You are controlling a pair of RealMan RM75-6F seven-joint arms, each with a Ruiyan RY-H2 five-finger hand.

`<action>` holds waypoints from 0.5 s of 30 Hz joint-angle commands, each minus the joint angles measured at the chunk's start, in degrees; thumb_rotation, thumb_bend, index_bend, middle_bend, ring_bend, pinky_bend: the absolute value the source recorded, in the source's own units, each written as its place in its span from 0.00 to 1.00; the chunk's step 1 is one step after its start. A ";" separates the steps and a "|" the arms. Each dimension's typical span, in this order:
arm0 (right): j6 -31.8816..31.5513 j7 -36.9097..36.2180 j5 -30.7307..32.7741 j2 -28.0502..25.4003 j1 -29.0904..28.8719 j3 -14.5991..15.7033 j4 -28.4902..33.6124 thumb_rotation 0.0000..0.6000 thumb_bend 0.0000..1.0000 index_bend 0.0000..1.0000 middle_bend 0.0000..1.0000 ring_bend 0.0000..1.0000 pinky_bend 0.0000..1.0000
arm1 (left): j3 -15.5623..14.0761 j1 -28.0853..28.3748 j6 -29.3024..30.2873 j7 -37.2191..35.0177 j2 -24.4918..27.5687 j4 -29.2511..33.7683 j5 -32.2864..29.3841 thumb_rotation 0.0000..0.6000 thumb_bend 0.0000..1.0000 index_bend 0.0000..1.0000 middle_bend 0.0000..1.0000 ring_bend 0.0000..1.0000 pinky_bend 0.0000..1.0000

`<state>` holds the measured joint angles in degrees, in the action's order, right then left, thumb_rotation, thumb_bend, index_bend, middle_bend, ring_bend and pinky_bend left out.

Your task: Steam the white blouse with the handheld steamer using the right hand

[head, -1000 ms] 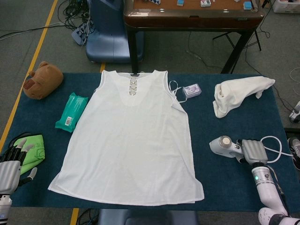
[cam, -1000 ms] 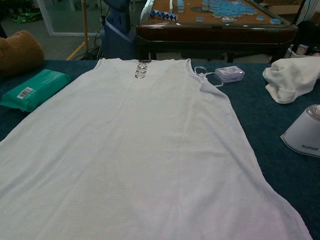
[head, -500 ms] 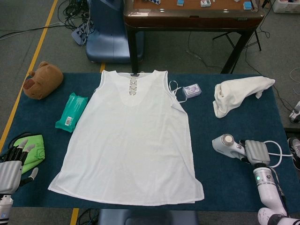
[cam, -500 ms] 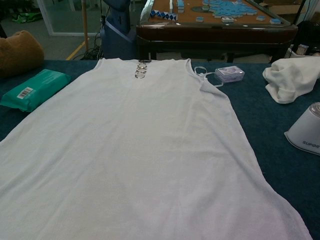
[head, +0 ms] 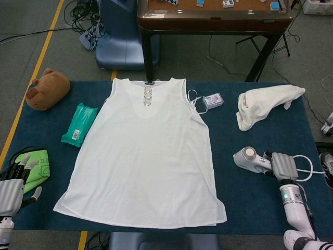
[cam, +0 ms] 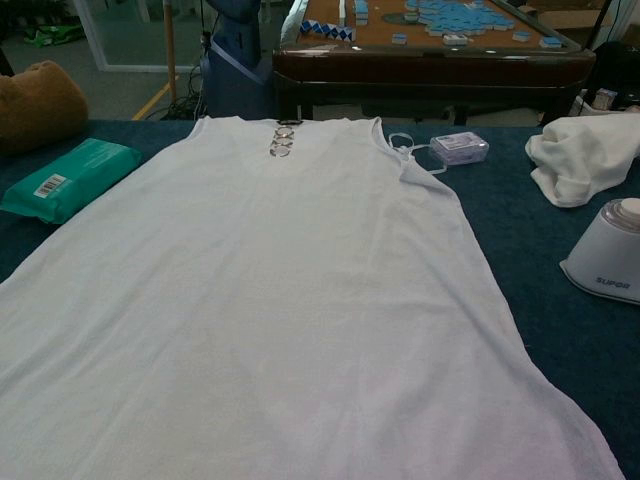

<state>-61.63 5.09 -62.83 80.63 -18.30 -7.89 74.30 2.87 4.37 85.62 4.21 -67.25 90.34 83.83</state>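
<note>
Two hands show in the head view, one at each near corner of the table (head: 250, 219). Our right hand (head: 283, 166) sits at the right side of the blue cloth, wrapped around the handle of the handheld steamer (head: 250, 159); its fingers lie under the grey back of the hand, so we read the grip from the handle running straight into the palm. The steamer's white head points left toward the white blouse (head: 145, 156), with a strip of bare cloth between the two, so nozzle and fabric are apart. A white cord (head: 307, 169) loops out just right of the hand. In the chest view only the steamer's head shows, at the right edge, clear of the blouse's hem side.

The blouse lies flat in the middle of the table, neckline away from us, a row of metal rings (head: 148, 96) down the neck opening.

Our left hand (head: 13, 187) rests at the near left corner, fingers (head: 25, 160) spread and holding nothing, their tips over the edge of a light green cloth (head: 36, 166).

Beyond that lie a teal wipes pack (head: 79, 124) just left of the blouse, a brown plush toy (head: 48, 88) at the far left corner, a small clear box (head: 213, 100) beside the right shoulder strap, and a crumpled white towel (head: 263, 105) far right.
</note>
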 commanded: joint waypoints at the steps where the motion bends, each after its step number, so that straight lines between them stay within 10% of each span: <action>1: -0.83 -4.82 -3.04 1.50 0.23 -0.29 -2.81 1.00 0.73 0.76 0.79 0.72 0.63 | 0.03 0.02 -0.05 0.14 0.08 0.15 -0.04 1.00 0.28 0.14 0.05 0.10 0.06; 15: -6.68 -24.68 -14.45 7.94 0.48 0.41 -16.10 1.00 0.68 0.88 0.90 0.85 0.80 | 0.29 0.13 0.11 1.21 0.88 1.33 -0.08 1.00 0.28 0.14 0.05 0.10 0.06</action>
<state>-66.74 -17.48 -75.73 87.23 -17.93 -7.42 60.07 3.15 4.49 85.72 5.39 -66.41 91.62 83.75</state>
